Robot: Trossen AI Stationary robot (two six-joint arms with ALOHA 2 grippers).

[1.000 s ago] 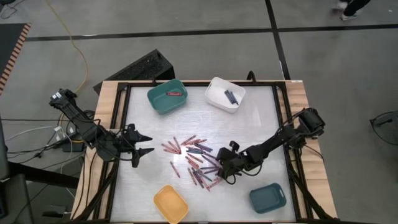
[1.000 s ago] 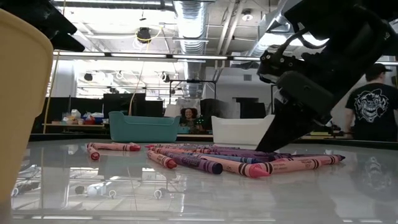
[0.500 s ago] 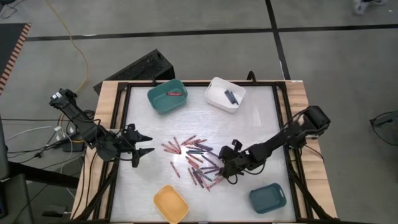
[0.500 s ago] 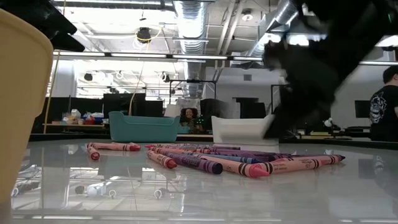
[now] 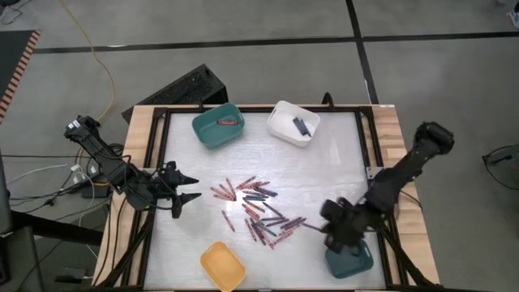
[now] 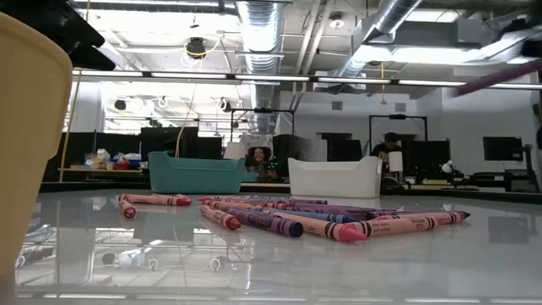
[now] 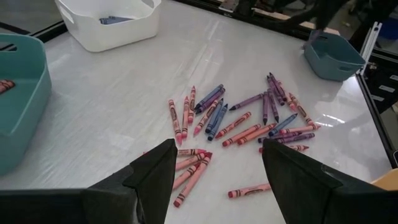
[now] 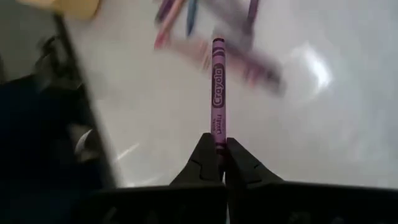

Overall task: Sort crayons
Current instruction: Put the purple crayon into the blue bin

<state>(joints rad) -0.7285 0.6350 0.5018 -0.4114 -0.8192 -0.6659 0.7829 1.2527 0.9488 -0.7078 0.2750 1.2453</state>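
Glossy white table point(image 5: 324, 170) — scattered crayons point(image 5: 258, 212)

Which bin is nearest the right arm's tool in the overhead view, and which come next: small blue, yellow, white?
From the right tool, gripping a crayon:
1. Small blue bin, right beside it.
2. Yellow bin, front edge, leftward.
3. White bin, far edge.

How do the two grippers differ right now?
The left gripper hangs open and empty beside the table's left edge; the right gripper is shut on a purple crayon. The left sits away from every bin; the right is by the blue bin at the near right corner. Both are dark two-finger grippers.
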